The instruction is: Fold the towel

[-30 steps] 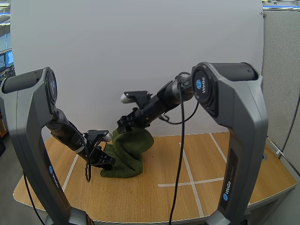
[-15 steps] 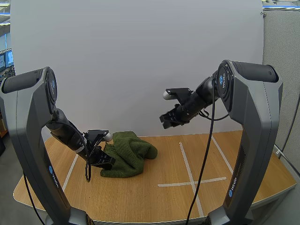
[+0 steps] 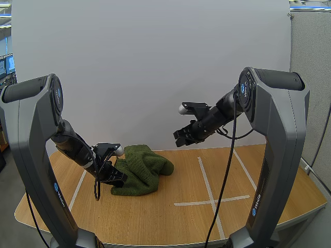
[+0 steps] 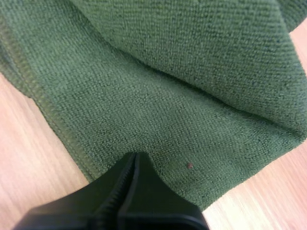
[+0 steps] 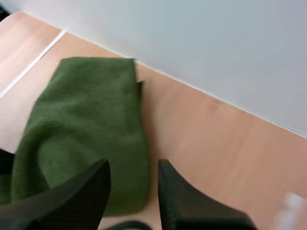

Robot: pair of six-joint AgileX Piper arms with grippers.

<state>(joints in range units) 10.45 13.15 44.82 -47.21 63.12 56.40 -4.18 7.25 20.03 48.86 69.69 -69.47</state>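
Now, high view: right claw (image 3: 182,137), which had the green towel (image 3: 144,169) hoisted a sec ago, has let go & hangs part open and empty, well above the counter (image 3: 170,222). Towel lies bunched, so fold prob. unfinished. Left wrist view: left claw (image 4: 135,158) nipped tight on towel's hem. Right wrist view: claw spread, towel lying on counter beneath, nr the back edge.
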